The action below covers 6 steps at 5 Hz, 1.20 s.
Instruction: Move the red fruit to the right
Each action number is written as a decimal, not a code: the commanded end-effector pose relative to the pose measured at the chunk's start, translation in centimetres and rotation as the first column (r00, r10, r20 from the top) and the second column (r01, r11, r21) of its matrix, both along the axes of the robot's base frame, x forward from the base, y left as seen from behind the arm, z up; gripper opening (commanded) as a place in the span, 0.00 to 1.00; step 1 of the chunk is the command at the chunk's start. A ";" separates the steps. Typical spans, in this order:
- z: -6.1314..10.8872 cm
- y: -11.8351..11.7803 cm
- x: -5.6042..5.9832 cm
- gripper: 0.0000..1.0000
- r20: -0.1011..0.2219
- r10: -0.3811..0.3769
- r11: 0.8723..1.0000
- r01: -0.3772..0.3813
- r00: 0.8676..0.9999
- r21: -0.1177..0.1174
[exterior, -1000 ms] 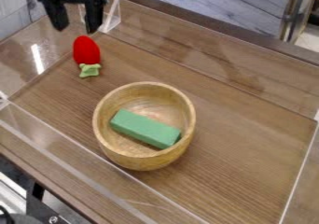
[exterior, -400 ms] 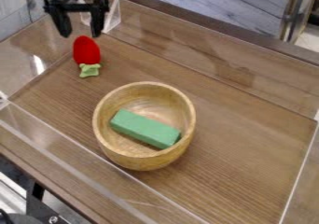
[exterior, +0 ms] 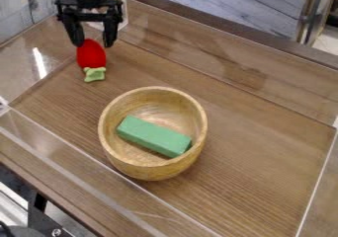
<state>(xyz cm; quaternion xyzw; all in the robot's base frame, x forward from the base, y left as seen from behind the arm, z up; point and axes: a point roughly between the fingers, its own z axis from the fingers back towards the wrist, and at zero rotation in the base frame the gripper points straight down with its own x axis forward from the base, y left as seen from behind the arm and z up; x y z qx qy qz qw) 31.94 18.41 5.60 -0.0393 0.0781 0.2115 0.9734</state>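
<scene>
The red fruit (exterior: pixel 90 56) lies on the wooden table at the upper left, its light green leafy end (exterior: pixel 94 75) pointing toward the front. My gripper (exterior: pixel 90 37) hangs directly above it, open, with one dark finger on each side of the fruit's top. The fingertips are close to the fruit, and nothing is gripped between them.
A wooden bowl (exterior: pixel 193 147) stands in the middle of the table with a green rectangular block (exterior: pixel 153 137) lying inside it. Clear plastic walls (exterior: pixel 310 197) rim the table on all sides. Bare tabletop (exterior: pixel 251 93) stretches to the right of the fruit.
My gripper has moved right and downward, from the back left corner to a spot straddling the top of the red fruit. The fruit and bowl have stayed put.
</scene>
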 end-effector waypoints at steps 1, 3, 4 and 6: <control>1.3 0.7 0.6 1.00 0.054 -0.052 0.998 0.050 0.997 0.036; 0.3 1.6 0.9 1.00 0.043 -0.105 0.994 0.104 0.994 0.025; -0.1 1.7 1.2 1.00 0.037 -0.138 0.990 0.138 0.990 0.017; -2.2 -0.2 1.6 0.00 0.035 -0.317 0.948 0.318 0.948 -0.008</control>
